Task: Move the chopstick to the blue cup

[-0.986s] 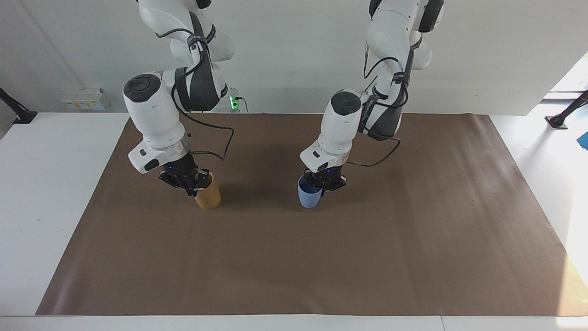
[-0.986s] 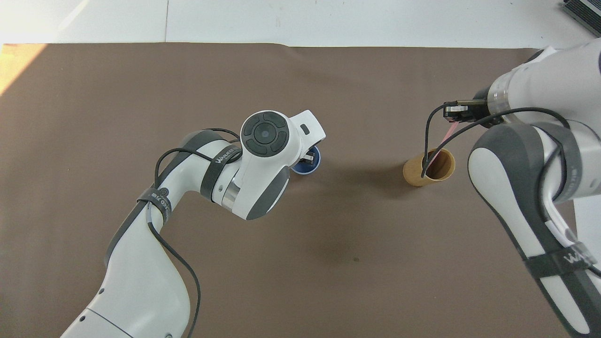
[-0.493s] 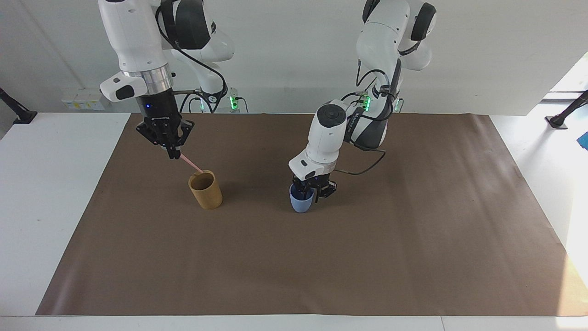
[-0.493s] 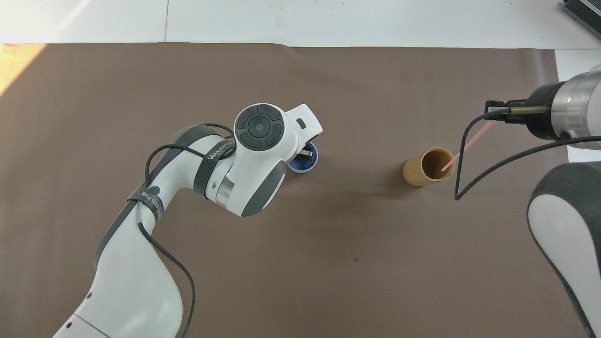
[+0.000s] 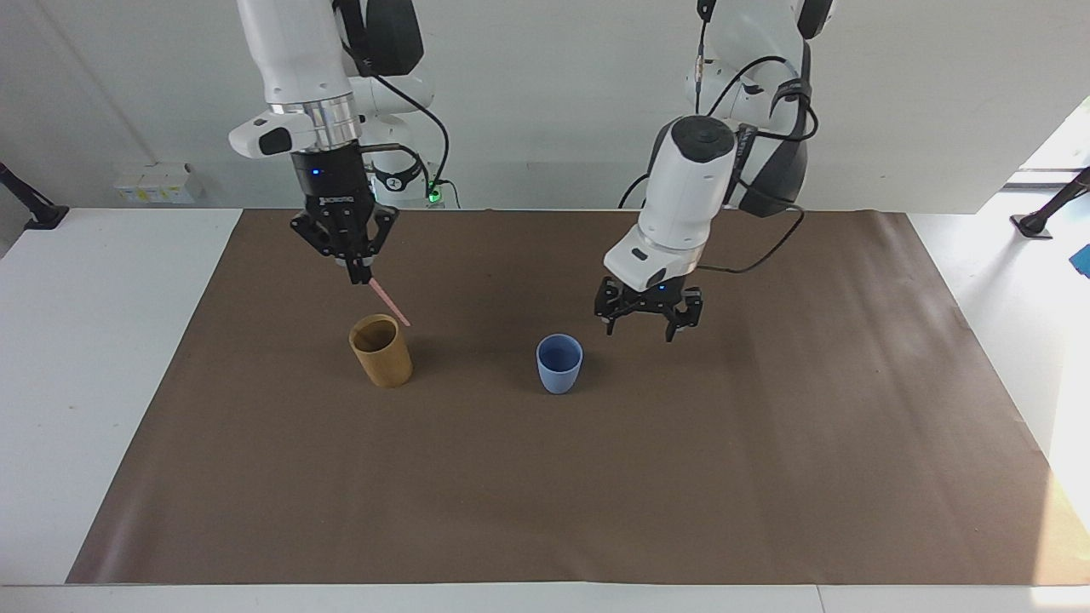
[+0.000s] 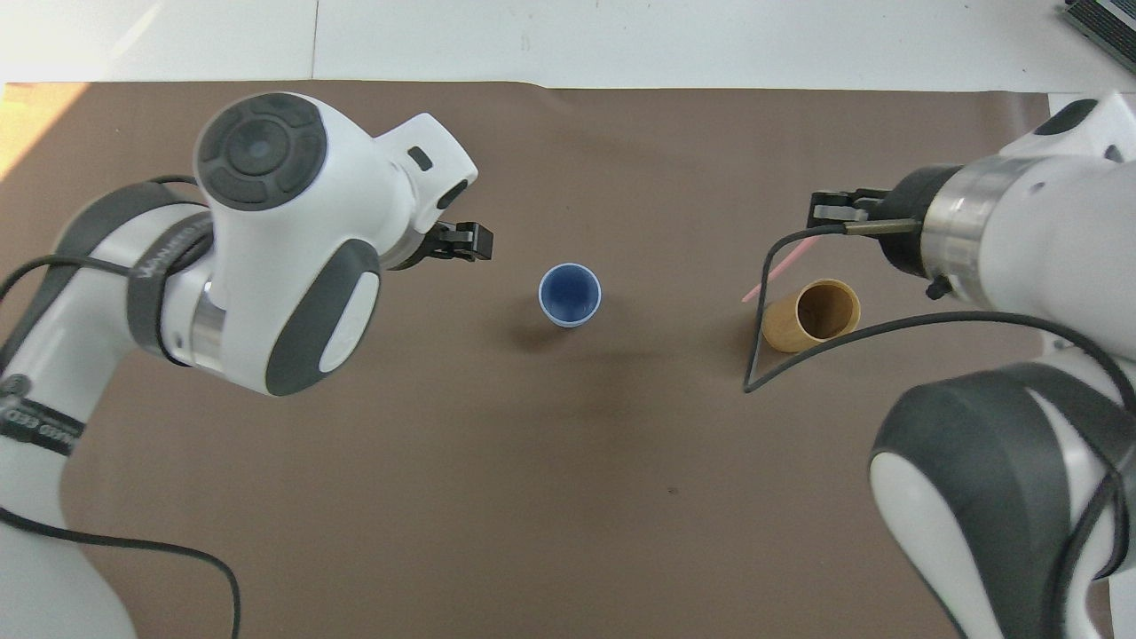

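Right gripper point(image 5: 358, 274) pinches chopstick point(image 5: 390, 304) tilted, tip clear of tan holder point(image 5: 381, 350), blue cup point(image 5: 559, 363) at its 3 o'clock; left gripper point(image 5: 647, 322) spread, lifted aside so cup mouth's free.

Both arms have glossy white shells with dark grey joint sections and round dark grey caps with a segmented ring pattern on the wrist housings, plus a polished silver collar on the right arm above its black end effector mount. Loose black cables run outside each arm, held by black straps with white lettering; a small blue light shows on the right black end effector body, and green lights glow near the bases. The left end effector point(image 5: 649, 321) and right end effector point(image 5: 356, 269) are matte black, with angular linkage frames and thin fingers.
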Tool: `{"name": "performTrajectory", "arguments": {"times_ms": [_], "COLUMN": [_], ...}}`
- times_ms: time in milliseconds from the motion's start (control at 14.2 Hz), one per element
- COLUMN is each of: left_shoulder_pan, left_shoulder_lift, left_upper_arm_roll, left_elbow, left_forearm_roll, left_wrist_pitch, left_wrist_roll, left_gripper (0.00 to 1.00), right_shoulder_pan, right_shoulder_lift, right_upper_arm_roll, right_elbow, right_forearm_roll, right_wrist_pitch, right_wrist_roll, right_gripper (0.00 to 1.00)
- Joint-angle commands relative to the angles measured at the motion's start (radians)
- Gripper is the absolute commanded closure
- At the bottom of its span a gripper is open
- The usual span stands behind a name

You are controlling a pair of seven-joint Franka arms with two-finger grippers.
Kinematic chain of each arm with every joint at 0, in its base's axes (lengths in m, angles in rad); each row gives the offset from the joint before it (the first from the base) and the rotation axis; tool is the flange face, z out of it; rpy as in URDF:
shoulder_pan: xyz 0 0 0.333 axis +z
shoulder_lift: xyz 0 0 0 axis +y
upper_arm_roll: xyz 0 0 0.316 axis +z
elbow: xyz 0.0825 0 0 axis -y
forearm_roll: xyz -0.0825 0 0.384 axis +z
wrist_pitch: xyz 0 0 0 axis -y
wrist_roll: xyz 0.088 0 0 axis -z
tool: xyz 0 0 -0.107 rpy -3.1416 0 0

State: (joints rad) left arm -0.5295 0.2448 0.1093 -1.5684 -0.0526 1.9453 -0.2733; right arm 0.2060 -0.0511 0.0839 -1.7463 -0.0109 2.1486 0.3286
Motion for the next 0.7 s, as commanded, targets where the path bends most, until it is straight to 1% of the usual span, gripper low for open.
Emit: {"name": "performTrajectory", "arguments": {"times_ms": [0, 141, 282, 423, 634], "left_shoulder_pan": [0.103, 0.167, 0.224, 0.287, 0.359], "left_shoulder_lift": [-0.097, -0.148, -0.177, -0.183, -0.194], "left_upper_arm_roll": [-0.008, -0.008, -0.008, -0.008, -0.006], "left_elbow": [-0.076, -0.125, -0.143, -0.143, -0.145], "left_forearm_roll": [-0.004, -0.004, -0.004, -0.004, -0.004], "left_wrist_pitch": [-0.069, -0.109, -0.170, -0.232, -0.287], "left_wrist_roll": [0.116, 0.193, 0.245, 0.305, 0.354], "left_gripper": [0.00, 0.00, 0.00, 0.00, 0.00], "right_shoulder_pan": [0.084, 0.148, 0.214, 0.242, 0.282], "right_shoulder_lift": [-0.020, 0.003, 0.042, 0.078, 0.126], "right_upper_arm_roll": [-0.001, -0.001, -0.001, 0.000, -0.001], "right_elbow": [-0.018, -0.018, -0.009, -0.007, -0.009], "right_forearm_roll": [-0.006, -0.068, -0.151, -0.219, -0.239], "right_wrist_pitch": [0.077, 0.157, 0.183, 0.201, 0.234], "right_wrist_roll": [0.058, 0.110, 0.197, 0.231, 0.291], "right_gripper": [1.00, 1.00, 1.00, 1.00, 1.00]}}
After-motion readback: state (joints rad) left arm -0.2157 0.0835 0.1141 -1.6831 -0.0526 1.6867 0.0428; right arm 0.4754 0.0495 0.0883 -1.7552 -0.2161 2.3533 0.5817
